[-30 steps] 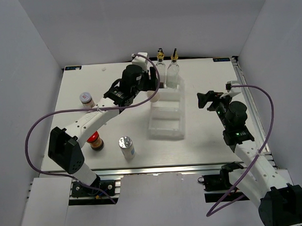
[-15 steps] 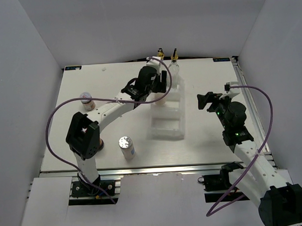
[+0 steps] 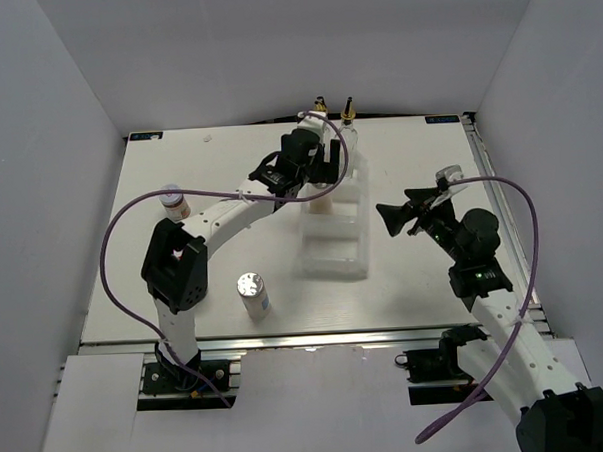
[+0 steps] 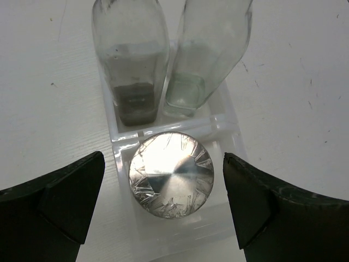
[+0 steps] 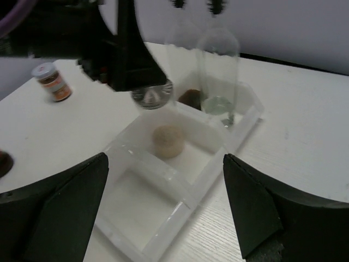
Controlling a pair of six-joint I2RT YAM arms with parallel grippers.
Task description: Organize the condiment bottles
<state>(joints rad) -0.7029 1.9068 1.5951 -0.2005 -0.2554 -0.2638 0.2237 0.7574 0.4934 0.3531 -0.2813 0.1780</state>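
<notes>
My left gripper (image 3: 319, 177) hangs open over the white tray (image 3: 354, 246). In the left wrist view its fingers (image 4: 82, 185) stand apart on either side of a silver-lidded shaker (image 4: 171, 174) that stands in the tray's second compartment, not touching it. Two tall glass bottles (image 4: 133, 60) (image 4: 210, 49) stand in the back compartment; their gold tops show from above (image 3: 319, 109) (image 3: 348, 109). A second shaker (image 3: 252, 293) and a white-lidded jar (image 3: 172, 201) stand on the table at the left. The red-capped jar is hidden behind the left arm. My right gripper (image 3: 396, 214) is open and empty, right of the tray.
The tray's nearest compartment holds nothing. In the right wrist view the white-lidded jar (image 5: 52, 82) stands far left, and the left gripper (image 5: 120, 49) looms over the shaker (image 5: 155, 95). Purple cables loop from both arms. White walls enclose the table.
My left arm has swung right over the tray and now stands open around the shaker in the second compartment. It now covers the red-capped jar. My right gripper has moved left toward the tray.
</notes>
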